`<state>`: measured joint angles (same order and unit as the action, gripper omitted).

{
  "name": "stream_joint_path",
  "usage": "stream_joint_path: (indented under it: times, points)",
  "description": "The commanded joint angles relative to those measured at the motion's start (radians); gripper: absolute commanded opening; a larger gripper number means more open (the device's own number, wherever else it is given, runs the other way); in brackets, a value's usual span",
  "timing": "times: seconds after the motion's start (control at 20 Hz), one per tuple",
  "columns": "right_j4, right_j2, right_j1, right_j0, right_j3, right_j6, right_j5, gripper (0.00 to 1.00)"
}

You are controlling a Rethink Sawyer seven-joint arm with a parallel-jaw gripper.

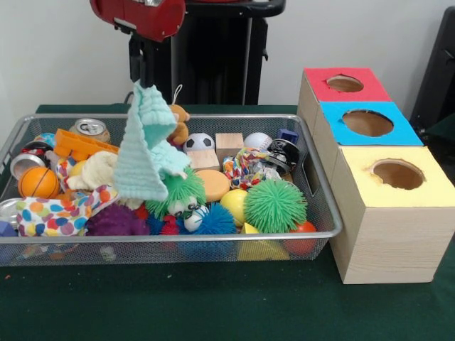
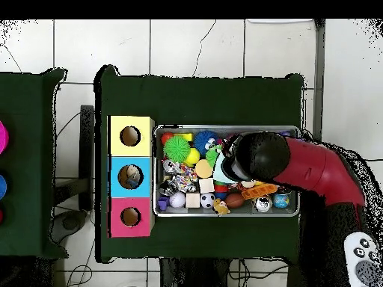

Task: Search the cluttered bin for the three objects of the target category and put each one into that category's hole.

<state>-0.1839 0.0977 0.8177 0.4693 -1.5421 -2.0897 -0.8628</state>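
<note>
Lifting a pale mint cloth (image 1: pixel 146 145) out of the wire bin (image 1: pixel 323 177), pinched at its top corner by the gripper (image 1: pixel 140 79), narrow and shut on the fabric. Hanging straight down below the grip, long axis vertical, lower hem still brushing the clutter underneath. Directly beneath that hem: a green spiky toy with eyes (image 1: pixel 181 195), a cream cloth (image 1: pixel 96 170) and a spotted fabric roll (image 1: pixel 60 213). Slightly further off, toward the boxes: an orange disc (image 1: pixel 213 185), a yellow ball (image 1: pixel 234 206), a big green spiky ball (image 1: pixel 276 206). Beyond those, outside the bin wall and well apart from the gripper, three holes in a row: yellow box (image 1: pixel 426 185) nearest the camera, blue box (image 1: pixel 398 131) in the middle, red box (image 1: pixel 323 92) farthest. Seen from overhead, arm covering the bin's middle, cloth mostly hidden beneath it. Judged next: raise clear of the rim, then carry sideways across the bin's short end toward the row of holes; which hole takes cloth, impossible to tell from here. Risk of the trailing hem snagging toys.
</note>
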Motion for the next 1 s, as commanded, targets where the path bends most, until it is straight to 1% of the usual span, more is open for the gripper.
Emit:
stream_joint_path:
  times: [0.05, 0.2, 0.25, 0.35, 0.4, 0.55, 0.65, 1.0]
  points:
    - [0.004, -0.014, -0.036, -0.03, -0.116, -0.111, 0.034, 0.0]
    - [0.014, -0.042, -0.019, -0.082, -0.127, -0.185, 0.024, 0.0]
    - [0.022, -0.057, -0.005, -0.106, -0.127, -0.215, 0.007, 0.0]
    - [0.039, -0.071, 0.009, -0.133, -0.135, -0.24, 0.0, 0.0]
    - [0.044, -0.078, 0.011, -0.143, -0.138, -0.241, 0.009, 0.0]
    - [0.072, -0.111, 0.014, -0.193, -0.162, -0.3, 0.045, 0.0]
    - [0.082, -0.134, 0.012, -0.224, -0.153, -0.328, 0.039, 0.0]
    - [0.146, -0.184, -0.017, -0.284, -0.153, -0.345, 0.072, 0.0]
